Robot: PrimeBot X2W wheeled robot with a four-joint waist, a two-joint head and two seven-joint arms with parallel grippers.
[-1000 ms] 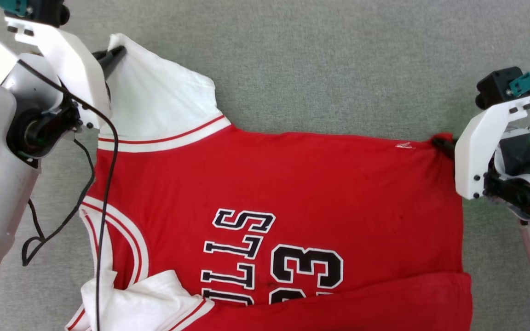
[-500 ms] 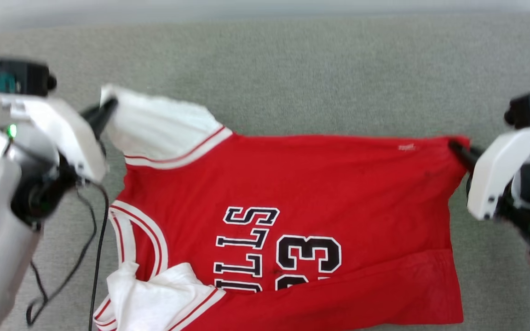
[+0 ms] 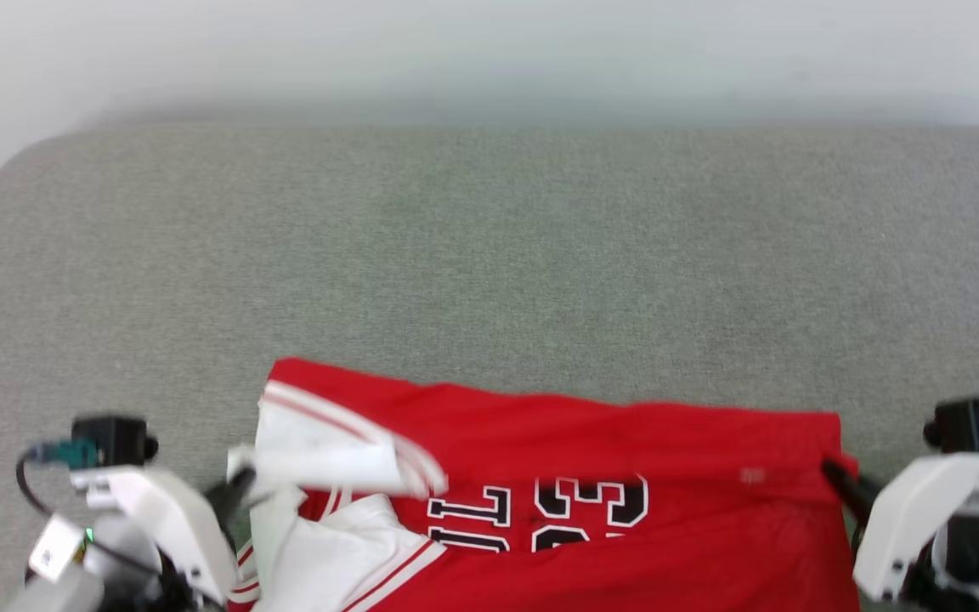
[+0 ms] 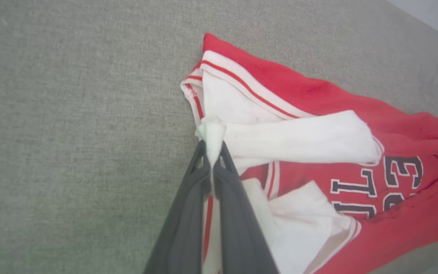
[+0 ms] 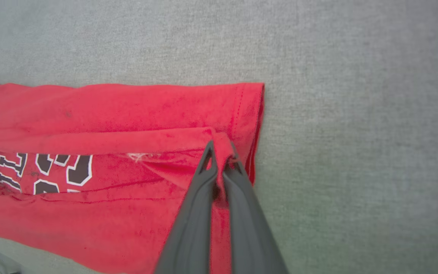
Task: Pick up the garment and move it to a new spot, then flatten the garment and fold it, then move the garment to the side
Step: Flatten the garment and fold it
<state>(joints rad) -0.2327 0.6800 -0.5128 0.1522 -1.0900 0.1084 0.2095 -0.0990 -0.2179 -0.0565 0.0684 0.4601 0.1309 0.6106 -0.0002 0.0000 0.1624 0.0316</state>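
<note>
Head view: garment (image 3: pixel 625 442) half-folded at six o'clock on grey cushion (image 3: pixel 489 255).
Left gripper (image 4: pixel 211 146): clamped on white sleeve (image 4: pixel 299 137).
Right gripper (image 5: pixel 221 152): pinching red hem (image 5: pixel 251 114).
Remaining: probably finishing fold, moving aside.

A table (image 3: pixel 489 246) covered in grey-green woven cloth spreads across the head view, its weave fine and even. Its far edge runs straight across the upper part of that view and bends into a soft rounded corner at the upper left. Beyond the edge lies a pale, whitish surface (image 3: pixel 489 51); it is blurred, so whether it is wall or floor cannot be told. The light is bright, soft and even, leaving faint shadows on the cloth.
</note>
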